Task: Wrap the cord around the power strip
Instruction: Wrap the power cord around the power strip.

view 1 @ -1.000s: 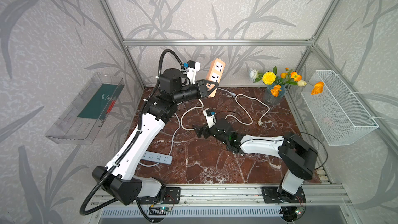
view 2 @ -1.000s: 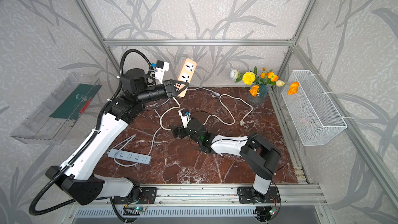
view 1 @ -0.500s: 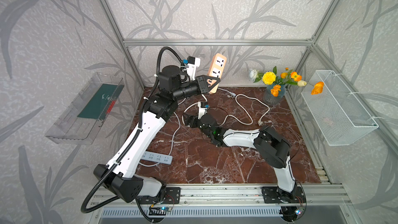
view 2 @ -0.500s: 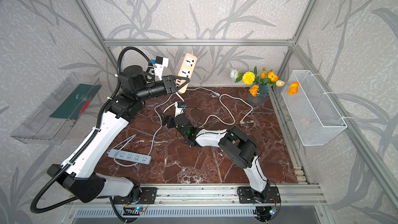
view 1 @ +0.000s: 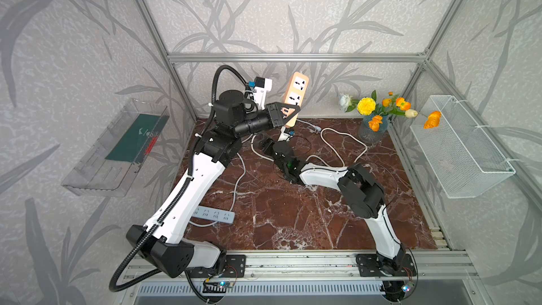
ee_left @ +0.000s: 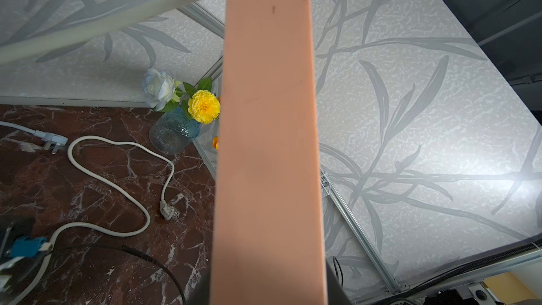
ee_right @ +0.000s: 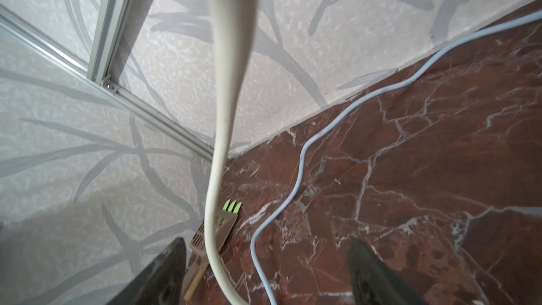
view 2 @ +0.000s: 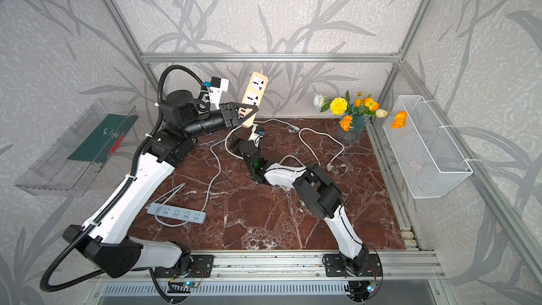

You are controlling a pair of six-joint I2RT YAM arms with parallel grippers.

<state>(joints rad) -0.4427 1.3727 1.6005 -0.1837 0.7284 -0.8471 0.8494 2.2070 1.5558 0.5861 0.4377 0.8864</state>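
Right gripper moved forward, spread around cord; left gripper pinches raised power strip

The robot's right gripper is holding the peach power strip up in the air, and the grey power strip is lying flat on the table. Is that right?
Almost. It is the left gripper that holds the peach-orange rectangular power strip up in the air; both top views show it. The flat pale grey power strip does lie on the dark red marble table.
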